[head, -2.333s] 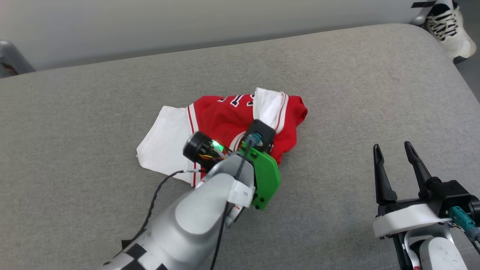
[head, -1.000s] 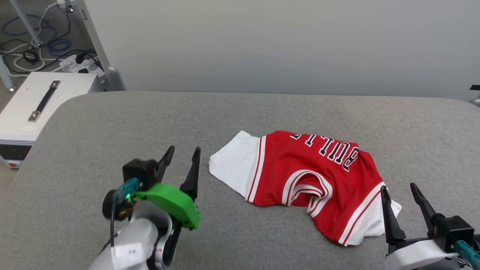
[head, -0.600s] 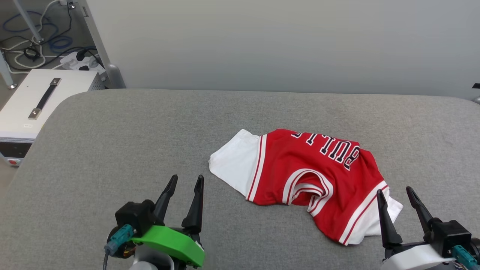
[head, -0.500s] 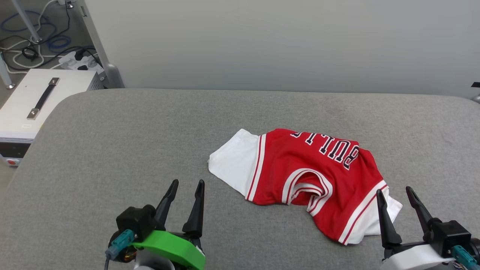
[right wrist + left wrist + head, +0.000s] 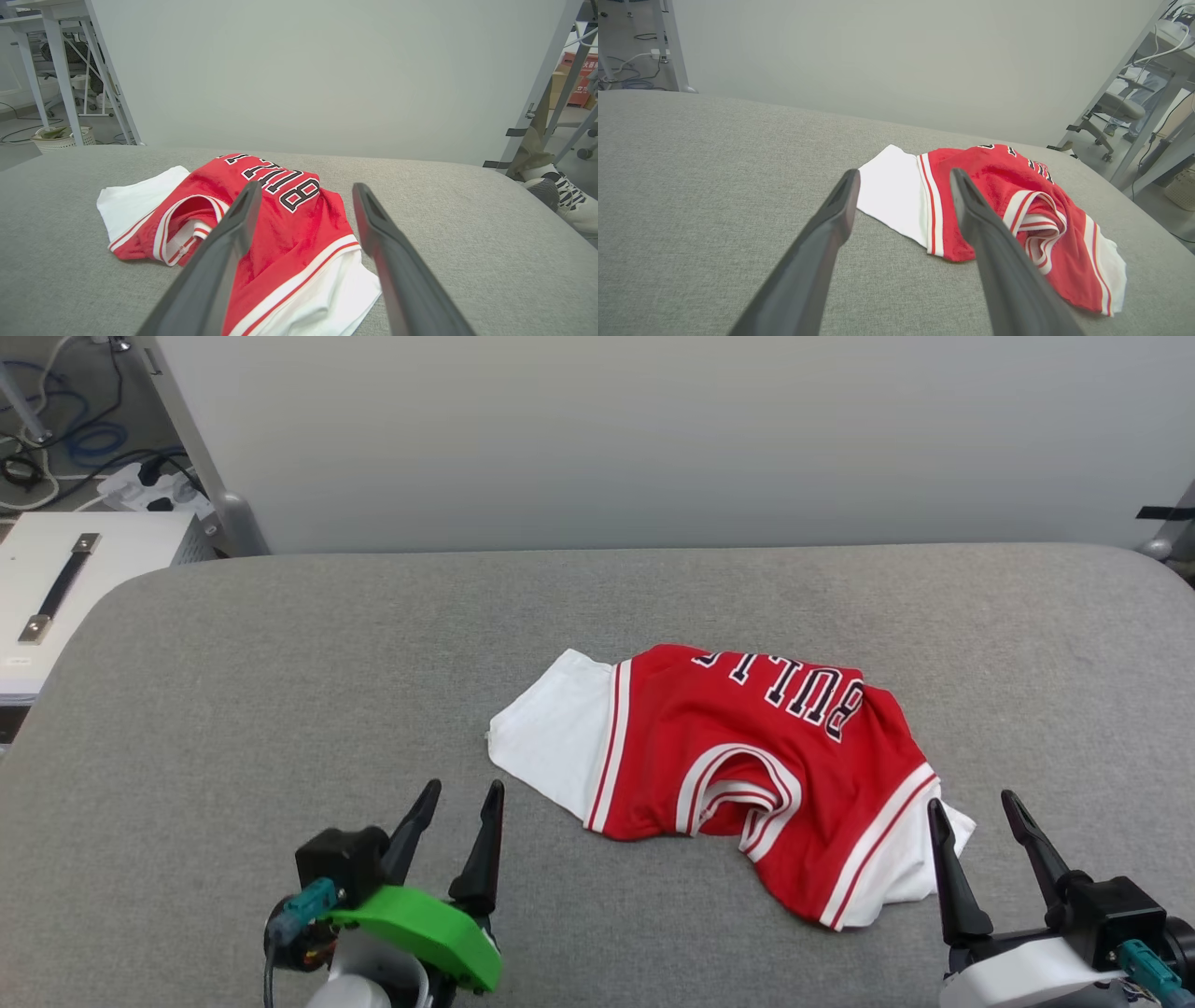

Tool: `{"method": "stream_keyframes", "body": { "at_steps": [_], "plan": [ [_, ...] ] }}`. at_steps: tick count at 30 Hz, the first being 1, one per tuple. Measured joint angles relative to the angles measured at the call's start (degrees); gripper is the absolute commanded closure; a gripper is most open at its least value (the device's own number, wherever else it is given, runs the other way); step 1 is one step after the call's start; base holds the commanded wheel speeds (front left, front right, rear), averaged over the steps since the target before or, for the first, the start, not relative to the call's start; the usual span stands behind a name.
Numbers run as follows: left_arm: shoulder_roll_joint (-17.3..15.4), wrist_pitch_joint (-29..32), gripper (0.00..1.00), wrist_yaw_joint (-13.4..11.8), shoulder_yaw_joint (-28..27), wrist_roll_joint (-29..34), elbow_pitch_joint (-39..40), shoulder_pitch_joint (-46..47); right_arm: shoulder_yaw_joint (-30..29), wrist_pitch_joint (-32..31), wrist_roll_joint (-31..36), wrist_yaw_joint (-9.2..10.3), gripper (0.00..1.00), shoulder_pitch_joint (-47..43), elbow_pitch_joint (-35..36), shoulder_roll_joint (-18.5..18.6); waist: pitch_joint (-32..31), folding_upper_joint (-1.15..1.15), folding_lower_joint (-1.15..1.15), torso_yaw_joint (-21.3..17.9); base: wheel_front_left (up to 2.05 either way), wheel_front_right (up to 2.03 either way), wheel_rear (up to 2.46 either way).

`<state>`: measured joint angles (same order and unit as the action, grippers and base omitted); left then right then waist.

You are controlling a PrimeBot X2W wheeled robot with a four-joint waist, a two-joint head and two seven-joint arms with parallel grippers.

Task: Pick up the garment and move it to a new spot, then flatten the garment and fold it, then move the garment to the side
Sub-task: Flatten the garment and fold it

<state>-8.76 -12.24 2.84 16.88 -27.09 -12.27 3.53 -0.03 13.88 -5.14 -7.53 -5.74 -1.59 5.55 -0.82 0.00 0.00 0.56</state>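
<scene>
Holding both jaws spread and empty, my left gripper (image 5: pixel 465 786) and right gripper (image 5: pixel 971 798) hover low over the grey cushion (image 5: pixel 280 663). The garment (image 5: pixel 747 737) lies bunched at my left's one o'clock, my right's eleven. I judge flattening is next: pinch each of its white sleeve edges thinly, then draw outward evenly, toward nine and three.
</scene>
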Motion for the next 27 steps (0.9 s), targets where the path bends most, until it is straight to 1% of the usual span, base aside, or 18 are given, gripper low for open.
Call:
{"method": "stream_keyframes", "body": {
  "at_steps": [2,6,11,14,20,24,27],
  "plan": [
    [-0.48,3.3,0.0,-0.63,-0.21,-0.05,-0.56,2.1,-0.02,0.0,-0.01,0.0,0.0,0.1,0.27,0.12,0.51,0.0,0.0,-0.63,0.0,0.0,0.0],
    [-1.55,13.63,0.0,-2.18,0.07,-0.58,-1.66,7.51,0.16,-0.2,-0.01,0.0,0.0,0.36,1.43,0.46,2.21,0.0,0.0,-1.78,0.0,0.0,0.0],
    [-4.56,27.49,0.0,-6.03,1.07,0.9,-5.08,15.25,1.12,-0.78,0.15,0.0,0.0,2.11,2.92,0.65,5.48,0.0,0.0,-3.24,0.0,0.0,0.0],
    [-5.45,32.44,0.0,-7.38,1.29,1.31,-7.34,18.98,1.89,-0.85,0.32,0.0,0.0,3.13,3.39,0.54,7.68,0.0,0.0,-4.24,0.0,0.0,0.0],
    [-6.31,37.89,0.0,-7.73,1.82,1.9,-11.61,24.99,2.29,-0.84,0.43,0.0,0.0,4.51,3.57,0.14,12.14,0.0,0.01,-6.4,0.0,0.0,0.0],
    [-7.15,39.11,0.0,-7.73,1.94,2.34,-15.01,27.65,2.85,-0.66,0.44,0.0,0.0,5.47,3.36,-0.23,14.69,0.0,0.0,-7.89,0.0,0.0,0.0],
    [-8.03,39.52,0.0,-8.35,2.35,3.56,-17.27,29.05,3.04,-0.45,0.51,0.0,0.0,6.04,3.11,-0.48,16.18,0.0,0.01,-8.91,0.0,0.0,0.0]
  ]
}}
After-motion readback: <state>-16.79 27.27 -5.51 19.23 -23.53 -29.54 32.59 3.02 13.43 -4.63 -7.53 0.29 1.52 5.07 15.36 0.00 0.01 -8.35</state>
